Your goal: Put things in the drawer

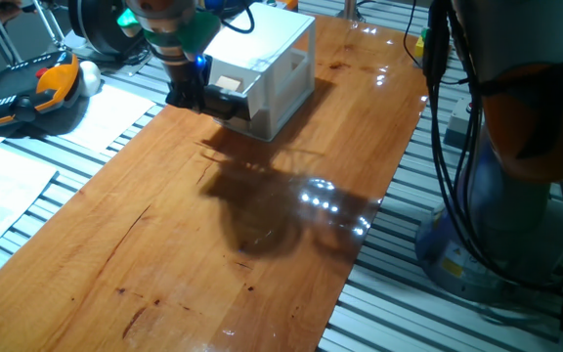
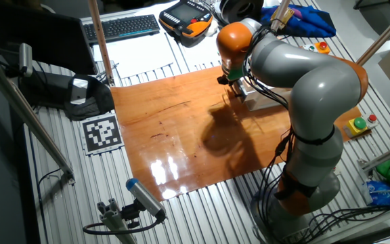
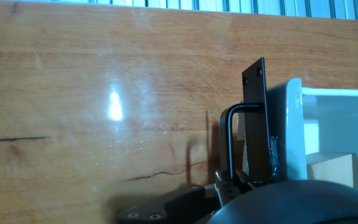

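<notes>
You had the hand at the drawer front by the desk's far edge; it gripped the handle. A cube lay inside; closing looked next.

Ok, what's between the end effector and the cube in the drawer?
The drawer's white front wall with its dark handle, seen in the hand view. The beige cube sits just behind that wall; the end effector is outside it.

No words, brands or numbers can be read in any view. The one sign is a black-and-white square marker card, lying on the slatted bench just left of the wooden table. Printing on the white paper sheets is too small to read.
</notes>
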